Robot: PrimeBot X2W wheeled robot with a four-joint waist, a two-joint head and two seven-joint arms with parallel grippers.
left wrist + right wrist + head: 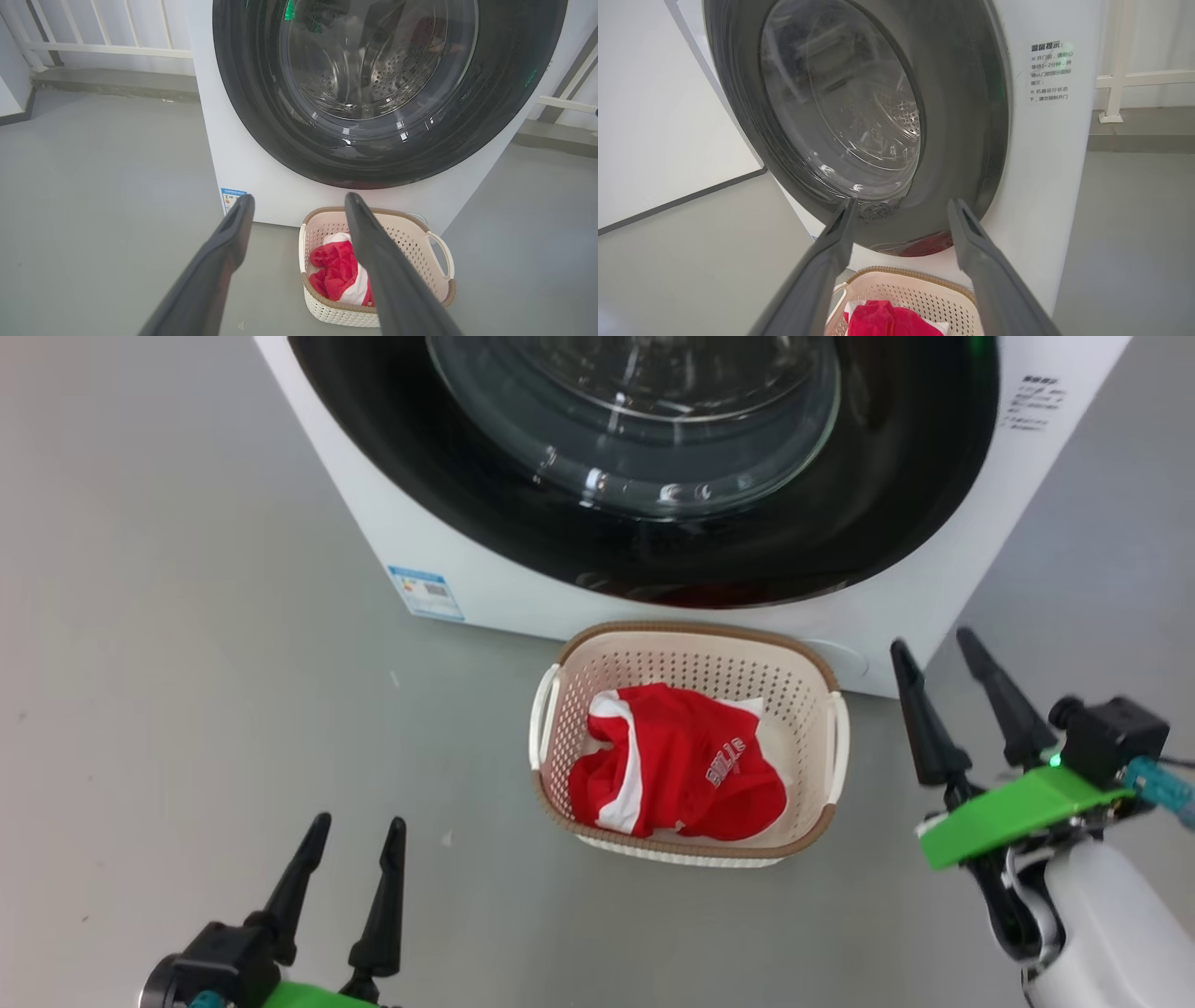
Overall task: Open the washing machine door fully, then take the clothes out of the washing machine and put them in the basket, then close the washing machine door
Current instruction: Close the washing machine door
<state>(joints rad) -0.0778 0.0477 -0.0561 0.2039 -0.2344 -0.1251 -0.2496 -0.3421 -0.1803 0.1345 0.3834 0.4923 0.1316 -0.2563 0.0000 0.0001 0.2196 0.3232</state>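
While basket (691,629) sits on grey floor (187,663), white railing (107,49) behind.

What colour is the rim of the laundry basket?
Brown, woven-look, topping the cream perforated basket; the head view shows it best.

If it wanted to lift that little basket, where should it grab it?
Probably by a white side handle, coming down from above: each loops clear of the basket's perforated wall, leaving a gap one of the jaws could slip into.
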